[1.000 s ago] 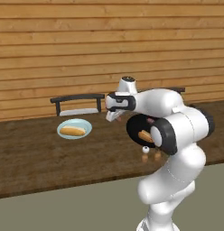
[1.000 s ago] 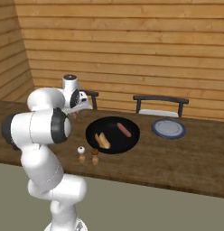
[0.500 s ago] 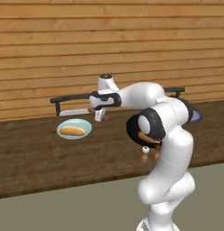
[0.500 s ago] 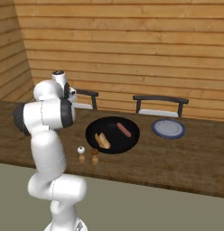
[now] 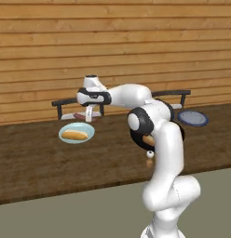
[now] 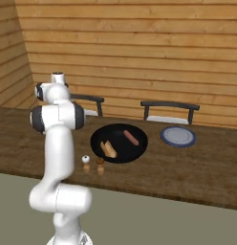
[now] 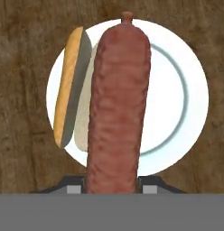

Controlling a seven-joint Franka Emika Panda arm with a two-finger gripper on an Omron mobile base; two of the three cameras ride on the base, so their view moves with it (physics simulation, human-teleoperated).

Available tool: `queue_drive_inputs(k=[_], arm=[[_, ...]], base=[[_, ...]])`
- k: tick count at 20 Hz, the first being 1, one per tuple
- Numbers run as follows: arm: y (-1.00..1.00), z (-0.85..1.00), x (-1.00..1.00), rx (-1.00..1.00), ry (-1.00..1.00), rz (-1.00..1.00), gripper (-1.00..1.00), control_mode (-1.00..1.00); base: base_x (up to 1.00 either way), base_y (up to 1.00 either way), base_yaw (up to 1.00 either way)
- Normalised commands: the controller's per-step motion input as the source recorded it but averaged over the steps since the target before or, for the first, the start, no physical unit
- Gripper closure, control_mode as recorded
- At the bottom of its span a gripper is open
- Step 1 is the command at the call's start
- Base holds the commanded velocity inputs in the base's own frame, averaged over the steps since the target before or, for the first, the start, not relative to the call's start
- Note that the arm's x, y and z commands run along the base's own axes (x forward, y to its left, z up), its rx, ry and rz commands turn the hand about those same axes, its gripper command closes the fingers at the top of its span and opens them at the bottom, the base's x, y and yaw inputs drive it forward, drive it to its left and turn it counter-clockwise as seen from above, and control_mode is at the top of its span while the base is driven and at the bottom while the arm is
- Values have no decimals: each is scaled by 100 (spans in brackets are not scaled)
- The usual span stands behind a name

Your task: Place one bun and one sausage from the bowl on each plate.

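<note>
My gripper (image 5: 89, 115) is shut on a reddish-brown sausage (image 5: 81, 115) and hovers just above the back edge of the pale blue-green plate (image 5: 66, 130). A bun (image 5: 74, 135) lies on that plate. In the hand view the sausage (image 7: 118, 108) runs up from between the fingertips (image 7: 150, 184), over the plate (image 7: 181, 94), with the bun (image 7: 67, 85) to its left. The black bowl (image 6: 139, 150) holds another bun (image 6: 109, 149) and another sausage (image 6: 131, 138). The dark blue-grey plate (image 6: 178, 136) lies bare to the bowl's right.
Two small shakers (image 6: 85, 164) (image 6: 100, 166) stand near the counter's front edge, just in front of the bowl. Two dark chairs (image 6: 168, 107) (image 6: 87, 100) stand behind the counter against the wooden wall. My arm's elbow (image 5: 150, 121) covers most of the bowl in the left base view.
The arm has swung left from near the bowl, carrying the sausage, and now reaches out over the pale plate. The gripper has stayed shut on it.
</note>
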Motion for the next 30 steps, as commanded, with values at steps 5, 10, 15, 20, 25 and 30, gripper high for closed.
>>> queue_drive_inputs(k=[5,10,15,20,25,30], arm=[[36,-37,42,0,1,4,100,-100],[10,-48,-21,0,1,0,100,-100],[2,-32,-57,0,0,0,-100,-100],[2,-2,-14,0,-4,0,-100,-100],[-14,0,-4,0,-8,0,-100,-100],[-89,16,-91,-2,-21,0,-100,-100]], base=[[0,0,0],[0,0,0],[0,0,0],[0,0,0],[0,0,0],[0,0,0]])
